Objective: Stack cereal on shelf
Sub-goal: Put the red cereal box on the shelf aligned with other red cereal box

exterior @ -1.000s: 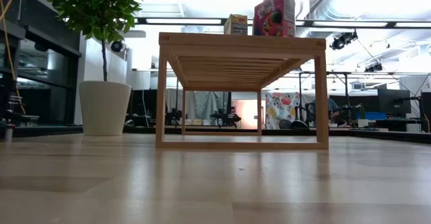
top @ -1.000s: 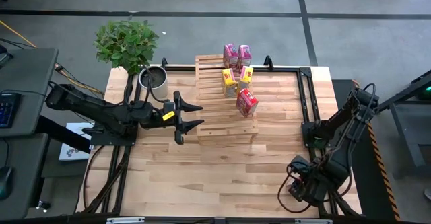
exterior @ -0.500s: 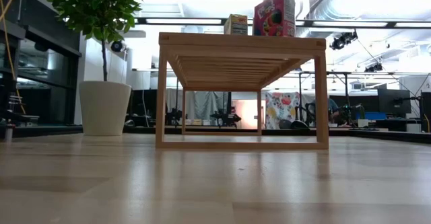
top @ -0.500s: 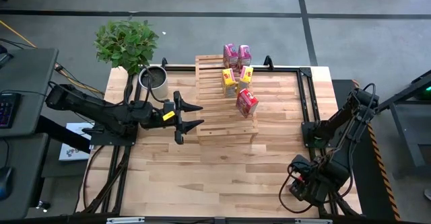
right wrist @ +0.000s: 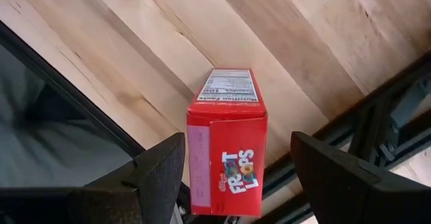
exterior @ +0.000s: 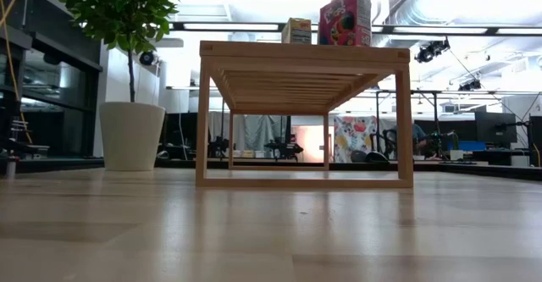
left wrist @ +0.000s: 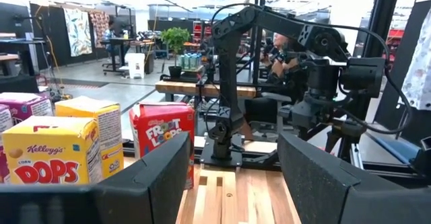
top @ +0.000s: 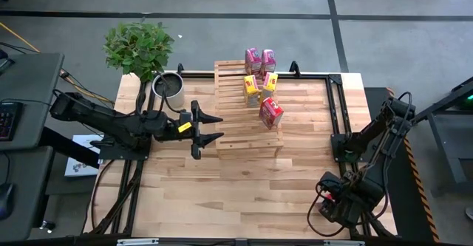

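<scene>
The wooden shelf (top: 247,106) sits in the upper middle of the high view, with 5 cereal boxes standing on its right half: 2 pink boxes (top: 260,59) at the far end, 2 yellow boxes (top: 260,87) below them, and 1 red box (top: 270,112) nearest the frame's centre. The left gripper (top: 209,125) hovers left of centre at the shelf's left edge, fingers spread, gripping nothing. The right gripper (right wrist: 225,177) is at the lower right of the table, fingers spread on either side of a second red box (right wrist: 227,140) standing on the tabletop (top: 222,187). A potted plant (top: 144,54) stands at the upper left.
</scene>
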Controlling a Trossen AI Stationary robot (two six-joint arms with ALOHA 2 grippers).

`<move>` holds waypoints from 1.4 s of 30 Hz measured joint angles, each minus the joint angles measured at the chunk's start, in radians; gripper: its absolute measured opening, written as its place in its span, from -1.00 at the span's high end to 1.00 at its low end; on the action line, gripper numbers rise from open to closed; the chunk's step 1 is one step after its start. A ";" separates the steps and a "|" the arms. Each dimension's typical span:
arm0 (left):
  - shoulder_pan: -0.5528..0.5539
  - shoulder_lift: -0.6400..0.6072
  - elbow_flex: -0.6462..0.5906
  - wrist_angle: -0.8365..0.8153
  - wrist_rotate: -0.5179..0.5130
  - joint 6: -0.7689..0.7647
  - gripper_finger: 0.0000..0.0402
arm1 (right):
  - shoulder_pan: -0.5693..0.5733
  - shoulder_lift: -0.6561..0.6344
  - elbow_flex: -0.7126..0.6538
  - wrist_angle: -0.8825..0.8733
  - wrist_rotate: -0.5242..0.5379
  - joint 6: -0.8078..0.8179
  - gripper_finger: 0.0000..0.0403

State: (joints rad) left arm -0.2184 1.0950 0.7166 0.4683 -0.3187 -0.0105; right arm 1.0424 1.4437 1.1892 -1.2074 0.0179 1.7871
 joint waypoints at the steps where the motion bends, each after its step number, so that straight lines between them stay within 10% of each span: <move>1: 0.000 0.000 0.000 0.000 0.000 -0.003 -0.07 | 0.000 0.000 0.000 0.000 0.002 -0.002 -0.30; 42: -0.040 0.000 0.000 -0.042 0.046 -0.061 -0.07 | -0.006 0.135 0.000 0.067 -0.029 -0.082 -0.19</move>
State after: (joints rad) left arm -0.2581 1.0950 0.7166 0.4263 -0.2726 -0.0715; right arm 1.0364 1.5791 1.1892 -1.1402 -0.0115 1.7052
